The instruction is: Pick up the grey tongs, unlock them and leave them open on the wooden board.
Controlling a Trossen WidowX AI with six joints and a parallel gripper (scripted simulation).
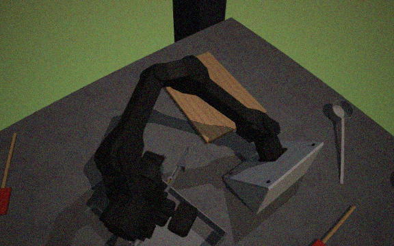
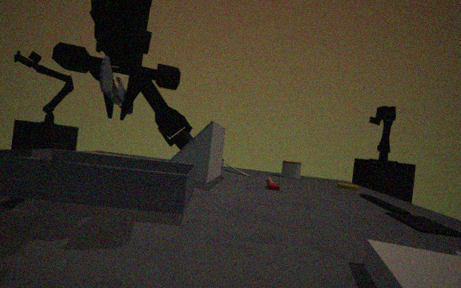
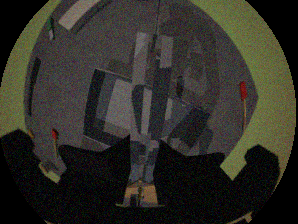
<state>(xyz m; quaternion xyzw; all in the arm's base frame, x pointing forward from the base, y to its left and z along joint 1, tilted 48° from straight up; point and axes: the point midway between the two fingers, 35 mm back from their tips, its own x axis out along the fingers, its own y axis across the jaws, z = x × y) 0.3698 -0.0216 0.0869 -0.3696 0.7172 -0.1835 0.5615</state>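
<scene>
A black robot arm [image 1: 139,102] hoists the grey tongs [image 2: 110,86] clear of the roasting tin [image 2: 134,180], its pincer [image 2: 116,114] clenched on them. In the exterior view the tongs hang in the air above the tin, tilted, their pale arms close together between the dark fingers [image 2: 128,108]. The wrist view shows the tongs [image 3: 154,103] running away from the camera toward twelve o'clock, with the tin [image 3: 116,106] spread beneath them.

From the top view, the arm loops over the wooden board [image 1: 214,102], which lies toward twelve o'clock of the tin [image 1: 197,208] on the grey bench [image 1: 286,85]. The tongs [image 1: 180,165] appear as a thin pale sliver beside the wrist, at about nine o'clock of a grey wedge-shaped block [image 1: 276,174].

Scattered around the bench: a red spatula [image 1: 0,199] with a wooden handle near the nine o'clock edge, a grey spoon [image 1: 341,143] at three o'clock of the block, and a second red-headed utensil [image 1: 335,227] at about five o'clock. In the exterior view a small pale cup [image 2: 291,169] stands in the distance, well apart from the tin.
</scene>
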